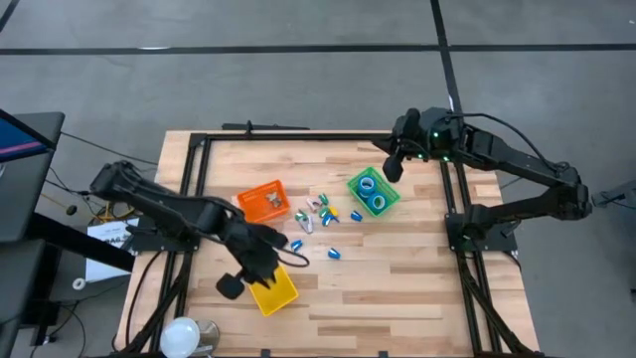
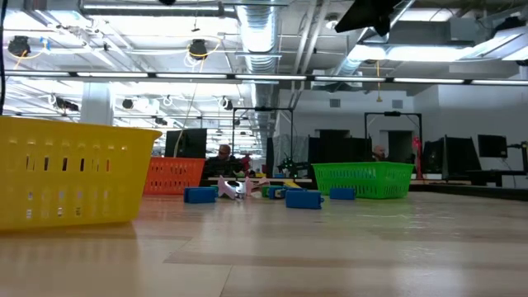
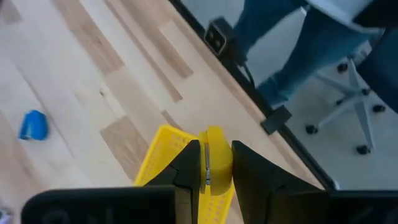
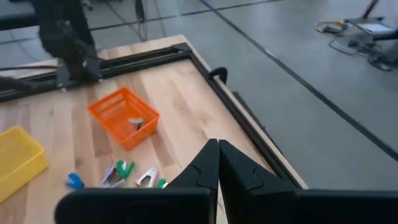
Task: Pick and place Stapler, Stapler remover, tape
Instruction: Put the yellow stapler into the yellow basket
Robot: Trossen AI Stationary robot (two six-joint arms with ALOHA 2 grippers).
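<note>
Tape (image 1: 373, 193) rolls inside green bin (image 1: 392, 206)

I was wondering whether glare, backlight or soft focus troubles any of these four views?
Low view: bright ceiling lights backlight the scene and sheen the table; the near yellow bin looks soft. Left wrist view: the left hand and the yellow thing it grips sit close and blurred. High view: evenly lit.

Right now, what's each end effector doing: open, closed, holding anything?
Left end effector: closed on a small yellow piece, above the yellow bin.
Right end effector: closed, empty, raised near the green bin.
</note>
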